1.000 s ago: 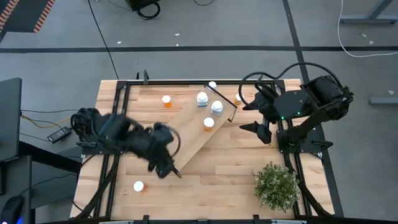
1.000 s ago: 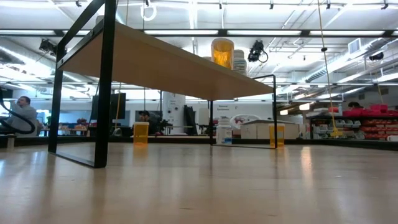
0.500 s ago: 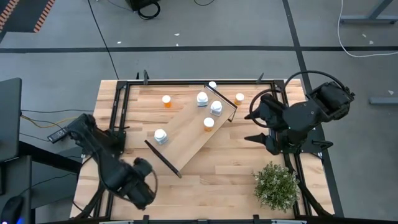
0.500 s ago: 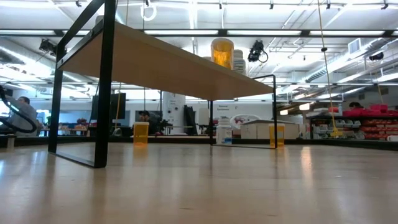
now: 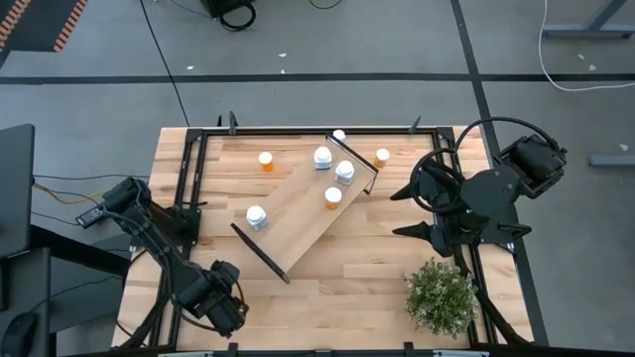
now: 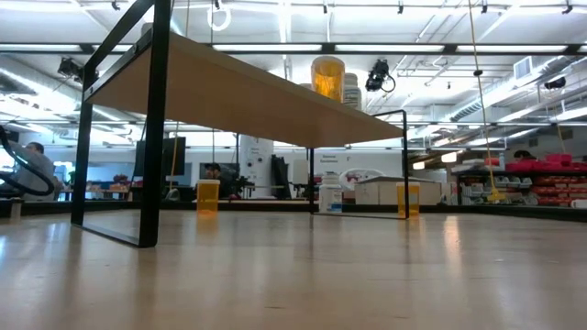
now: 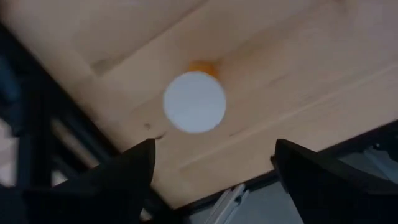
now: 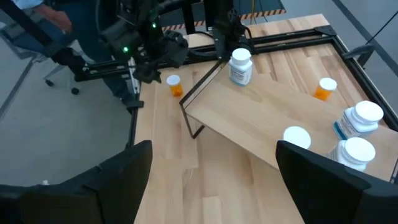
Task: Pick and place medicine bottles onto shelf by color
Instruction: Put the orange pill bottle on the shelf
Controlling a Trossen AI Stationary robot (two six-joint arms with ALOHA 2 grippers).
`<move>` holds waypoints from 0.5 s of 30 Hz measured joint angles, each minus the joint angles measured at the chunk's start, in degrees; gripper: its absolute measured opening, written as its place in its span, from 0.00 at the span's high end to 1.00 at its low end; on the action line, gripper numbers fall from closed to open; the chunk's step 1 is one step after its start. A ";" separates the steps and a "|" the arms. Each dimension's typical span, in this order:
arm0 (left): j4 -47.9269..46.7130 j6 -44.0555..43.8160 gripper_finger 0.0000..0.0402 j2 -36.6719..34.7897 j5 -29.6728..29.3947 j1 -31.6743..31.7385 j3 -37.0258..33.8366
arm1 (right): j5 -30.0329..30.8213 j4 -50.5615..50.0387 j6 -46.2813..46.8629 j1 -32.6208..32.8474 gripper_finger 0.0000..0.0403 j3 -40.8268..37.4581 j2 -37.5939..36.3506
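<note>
Four bottles stand on the shelf (image 5: 298,213) as the left gripper (image 7: 211,171), jaws open, hovers over an orange bottle (image 7: 194,101) near the desk edge; an off-center descent could topple it.

Even, bright overhead light on the table (image 5: 377,258); shadows short and soft, darkest under the shelf (image 5: 298,213). Low view: ceiling strip lights glare white, tabletop sheen up close, far room hazy. Left wrist view blurred throughout, the bottle (image 7: 194,101) cap a smeared white disc; right wrist view sharper, its near fingers (image 8: 339,180) soft.
</note>
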 joint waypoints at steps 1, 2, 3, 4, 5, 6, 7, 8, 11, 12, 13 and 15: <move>0.88 -0.39 0.16 -0.10 0.07 -0.02 -1.04 | 0.00 -0.02 0.00 0.00 0.13 0.00 0.00; 1.42 -0.94 0.16 -0.31 0.07 -0.02 -2.00 | 0.00 -0.02 0.01 0.00 0.13 0.00 0.00; 1.23 -1.20 0.16 -0.42 0.09 -0.02 -2.52 | 0.00 -0.02 0.01 0.00 0.13 0.00 0.00; 1.29 -1.21 0.16 -0.64 0.07 0.06 -2.98 | 0.00 -0.01 0.01 0.00 0.13 0.00 0.01; 1.18 -1.19 0.16 -0.82 0.07 0.15 -3.42 | 0.00 -0.02 0.01 0.00 0.13 0.00 0.02; 1.15 -1.19 0.16 -1.18 0.05 0.21 -3.96 | 0.00 -0.02 0.01 0.00 0.13 0.00 0.02; 1.34 -1.21 0.16 -1.53 0.01 0.22 -4.48 | 0.00 -0.02 0.01 0.00 0.13 0.00 0.02; 2.09 -1.25 0.16 -1.95 -0.04 0.24 -5.13 | 0.00 -0.02 0.01 0.00 0.13 0.00 0.02; 5.90 -1.19 0.16 -2.38 0.00 0.29 -7.49 | 0.00 -0.02 0.04 0.00 0.13 0.00 0.02; 6.95 -1.20 0.16 -2.36 0.16 0.29 -8.39 | 0.00 -0.04 0.32 0.00 0.13 0.00 0.02; 8.36 -1.23 0.16 -2.36 0.40 0.29 -9.45 | 0.00 -0.04 0.63 0.00 0.13 0.00 0.02; 11.43 -1.26 0.16 -2.34 1.16 0.29 -11.37 | 0.00 -0.04 1.01 -0.02 0.13 0.00 0.03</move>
